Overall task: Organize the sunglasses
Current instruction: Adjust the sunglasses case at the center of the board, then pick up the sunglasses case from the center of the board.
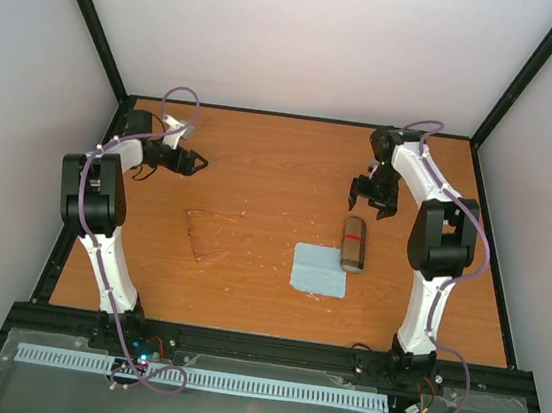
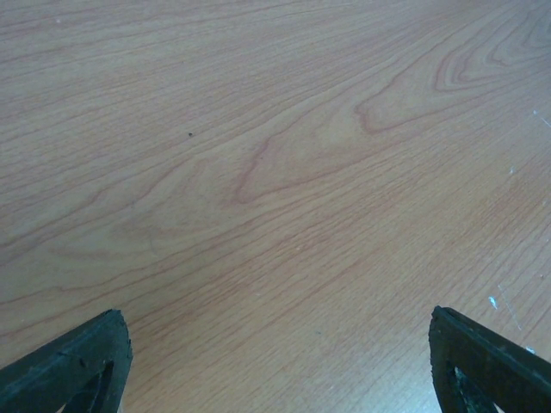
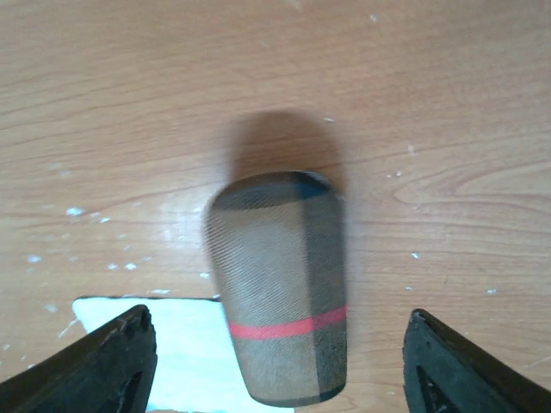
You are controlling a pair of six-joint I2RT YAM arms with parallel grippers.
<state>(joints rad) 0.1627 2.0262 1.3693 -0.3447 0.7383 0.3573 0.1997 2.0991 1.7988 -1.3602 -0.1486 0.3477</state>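
Wood-grain table [image 1: 282, 157] fills the scene, boxed by pale walls and a black frame. On it, left of centre, lie the sunglasses [image 1: 210, 237], thin and amber, faint against the wood and touched by neither arm. Well to their right is a light blue cloth [image 1: 318, 270]. A striped grey-and-brown case [image 1: 353, 242] with a red band lies lengthwise at the cloth's far right corner, its near end overlapping the cloth.

The right gripper [image 1: 371, 208] hangs just beyond the case's far end. Its fingers are spread wide with the case between them in the wrist view, clear of both. The left gripper [image 1: 199, 164] sits far left over bare wood, its fingers wide apart and holding nothing.
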